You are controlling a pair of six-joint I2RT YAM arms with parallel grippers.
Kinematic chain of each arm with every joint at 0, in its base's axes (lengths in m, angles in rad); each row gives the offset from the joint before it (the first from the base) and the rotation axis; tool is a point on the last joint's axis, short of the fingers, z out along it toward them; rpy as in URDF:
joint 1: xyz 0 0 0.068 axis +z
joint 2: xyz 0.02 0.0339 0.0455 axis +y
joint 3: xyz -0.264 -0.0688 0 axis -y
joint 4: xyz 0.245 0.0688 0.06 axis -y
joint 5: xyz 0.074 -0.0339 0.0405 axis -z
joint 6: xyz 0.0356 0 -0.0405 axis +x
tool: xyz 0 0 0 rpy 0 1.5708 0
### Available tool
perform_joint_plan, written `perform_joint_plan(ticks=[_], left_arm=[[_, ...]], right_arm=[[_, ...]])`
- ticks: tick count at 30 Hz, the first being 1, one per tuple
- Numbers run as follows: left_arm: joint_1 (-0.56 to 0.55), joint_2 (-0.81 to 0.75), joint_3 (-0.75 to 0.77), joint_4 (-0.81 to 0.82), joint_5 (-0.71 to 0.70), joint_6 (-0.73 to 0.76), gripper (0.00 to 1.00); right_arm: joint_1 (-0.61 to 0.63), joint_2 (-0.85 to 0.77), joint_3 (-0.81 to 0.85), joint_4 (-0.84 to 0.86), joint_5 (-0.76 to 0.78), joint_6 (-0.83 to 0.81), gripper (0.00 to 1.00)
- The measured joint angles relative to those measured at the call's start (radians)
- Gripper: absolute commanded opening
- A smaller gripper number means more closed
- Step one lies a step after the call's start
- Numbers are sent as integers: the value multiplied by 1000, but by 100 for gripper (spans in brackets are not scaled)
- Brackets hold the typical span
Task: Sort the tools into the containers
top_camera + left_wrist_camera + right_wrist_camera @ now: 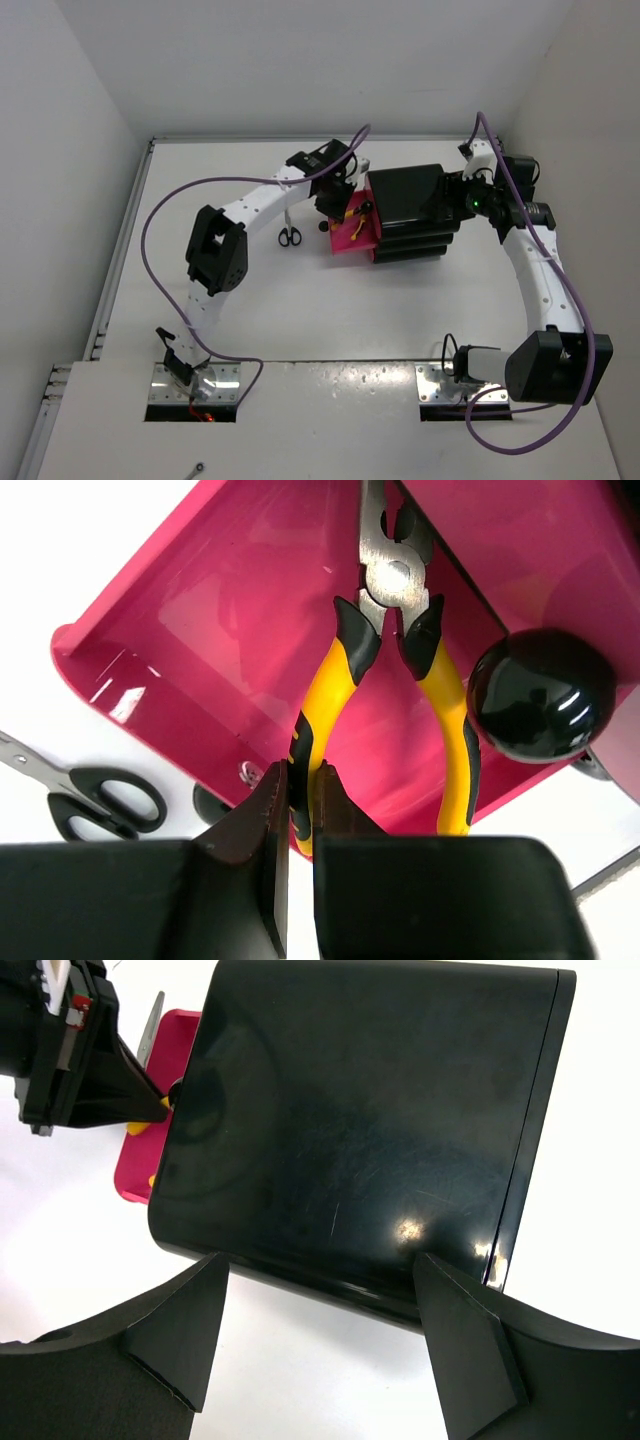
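Two arms are busy at centre frame. The left gripper [300,788] is clamped on one yellow handle of the pliers [335,685], which sit inside the open pink drawer [230,630], nose toward the top of the wrist view, just beside a round black knob [540,695]. The scissors [290,236] lie on the white table [300,310], left of the drawer and apart from it. The right gripper [322,1280] stands wide, both fingertips at one edge of the glossy black box [370,1130]; whether they touch it, I can't tell.
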Motion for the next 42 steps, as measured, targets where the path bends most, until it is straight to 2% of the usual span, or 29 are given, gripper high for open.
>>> perform_joint_plan(ticks=[3, 7, 9, 11, 19, 23, 28, 31, 34, 35, 37, 39, 42], left_arm=[[-5, 9, 0, 10, 0, -10, 12], [-6, 25, 0, 31, -4, -15, 56], [-6, 28, 0, 46, -13, -18, 64], [-6, 28, 2, 54, -24, -19, 66], [6, 18, 9, 79, -30, -9, 65], [35, -47, 6, 85, 11, 21, 48], [118, -291, -148, 159, 94, 46, 45], [212, -457, -328, 235, 215, 42, 45], [340, -540, -516, 322, 418, 25, 55], [379, -543, -577, 364, 490, 15, 62], [450, -523, -717, 444, 649, -32, 65], [498, -484, -844, 534, 782, -108, 65], [525, -386, -921, 609, 932, -201, 65]], right_arm=[[0, 0, 0, 0, 0, -2, 75], [0, 0, 0, 0, 0, -6, 75], [0, 0, 0, 0, 0, -7, 75], [0, 0, -2, 0, 0, -8, 75], [0, 0, -6, 0, 0, -10, 75], [0, 0, -8, 0, 0, -9, 75], [0, 0, -8, 2, -1, -5, 75], [0, 0, -8, 7, -7, 5, 75], [0, 0, -8, 8, -20, 14, 75], [0, 0, -8, 8, -23, 18, 75], [1, 0, -8, 8, -27, 21, 75], [1, 1, -8, 8, -32, 22, 75], [1, 3, -8, 7, -38, 25, 75]])
